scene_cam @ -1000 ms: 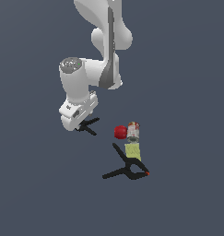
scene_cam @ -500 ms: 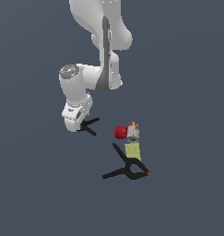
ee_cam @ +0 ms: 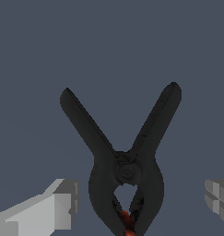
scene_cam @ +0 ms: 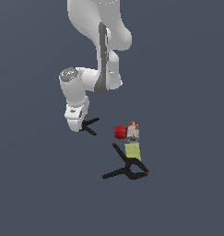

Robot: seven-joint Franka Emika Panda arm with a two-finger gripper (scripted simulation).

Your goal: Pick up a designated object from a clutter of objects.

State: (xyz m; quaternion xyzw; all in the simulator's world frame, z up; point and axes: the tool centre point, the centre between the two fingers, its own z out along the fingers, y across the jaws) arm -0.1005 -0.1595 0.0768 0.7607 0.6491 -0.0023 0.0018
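Note:
The designated object, a small black spring clamp (scene_cam: 90,125) with splayed handles, lies on the dark floor. In the wrist view this small clamp (ee_cam: 125,166) sits between my two fingers with its red tip toward the bottom of the picture. My gripper (ee_cam: 141,198) is open, with a grey finger (ee_cam: 58,207) on one side and the other finger (ee_cam: 217,196) well clear on the opposite side. In the exterior view my gripper (scene_cam: 79,125) hangs low over the clamp's jaw end, and only the handles show. The rest of the clutter of objects lies to the exterior view's right.
A red ball (scene_cam: 120,132) touches a can with a red and white label lying on its side. Just below them lies a larger black clamp (scene_cam: 129,169) with an orange tip. The nearest, the ball, is a short gap from the small clamp.
The hand has sunk a little and drifted slightly to the exterior view's right, closer over the small clamp. The objects have not moved.

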